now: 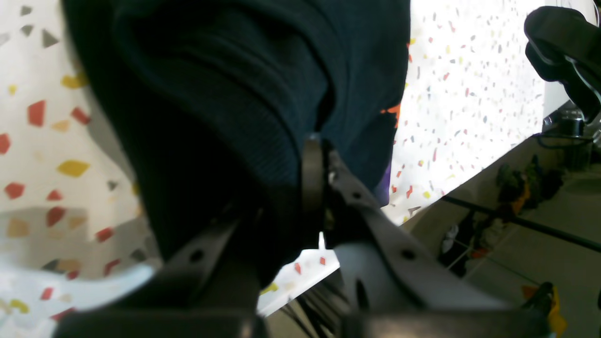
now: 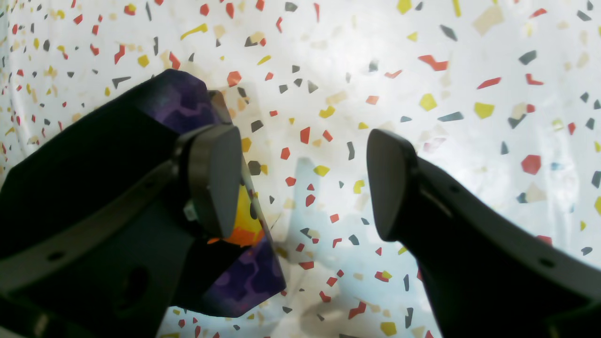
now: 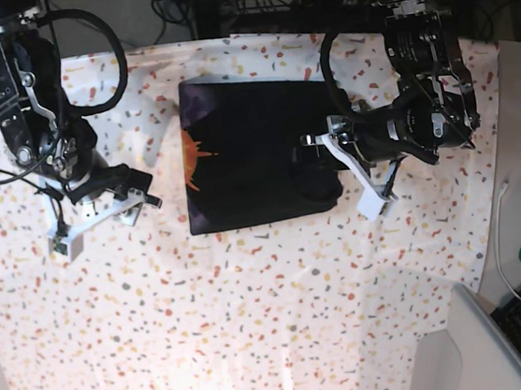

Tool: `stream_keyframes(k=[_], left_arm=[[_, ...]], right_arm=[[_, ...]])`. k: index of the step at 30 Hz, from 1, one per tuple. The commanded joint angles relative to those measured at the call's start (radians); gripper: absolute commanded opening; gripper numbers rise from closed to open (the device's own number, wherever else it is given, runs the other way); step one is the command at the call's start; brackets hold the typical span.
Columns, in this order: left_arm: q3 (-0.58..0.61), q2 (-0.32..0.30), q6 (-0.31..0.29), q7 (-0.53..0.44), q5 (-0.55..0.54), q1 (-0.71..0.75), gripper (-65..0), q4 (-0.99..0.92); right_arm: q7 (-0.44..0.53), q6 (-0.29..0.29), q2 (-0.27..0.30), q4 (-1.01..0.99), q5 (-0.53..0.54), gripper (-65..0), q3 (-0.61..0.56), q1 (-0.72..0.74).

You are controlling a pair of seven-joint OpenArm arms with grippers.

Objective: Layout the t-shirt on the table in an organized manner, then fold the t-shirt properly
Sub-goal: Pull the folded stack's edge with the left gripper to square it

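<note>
At frame center, I see my left end effector [image 3: 325, 164] pinching the t-shirt [image 3: 246, 150]; my right end effector [image 3: 134, 198] spread, empty.

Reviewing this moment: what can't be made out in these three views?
- Left wrist view: the left gripper is shut on the t-shirt; dark fabric hides the pinched edge and the table beneath.
- Right wrist view: the open right gripper blocks most of the shirt.
- Base view: sleeves and inner label are not visible in the folded shirt.
</note>
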Motion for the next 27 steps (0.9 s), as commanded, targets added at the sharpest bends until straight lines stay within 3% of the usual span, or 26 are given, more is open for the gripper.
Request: stream_keyframes(k=[1, 10, 27], left_arm=[[-0.001, -0.003, 0.000, -0.006, -0.016, -0.012, -65.0, 0.016], [-0.006, -0.008, 0.000, -0.013, -0.015, -0.015, -65.0, -0.121], [-0.007, -0.043, 0.000, -0.015, -0.012, -0.026, -65.0, -0.127]], right_arm=[[0.018, 0.004, 0.005, 0.015, -0.003, -25.8, 0.003, 0.014], [0.018, 0.004, 0.005, 0.015, -0.003, -25.8, 0.003, 0.011], [0.018, 0.004, -0.006, 0.015, -0.003, -25.8, 0.001, 0.012]])
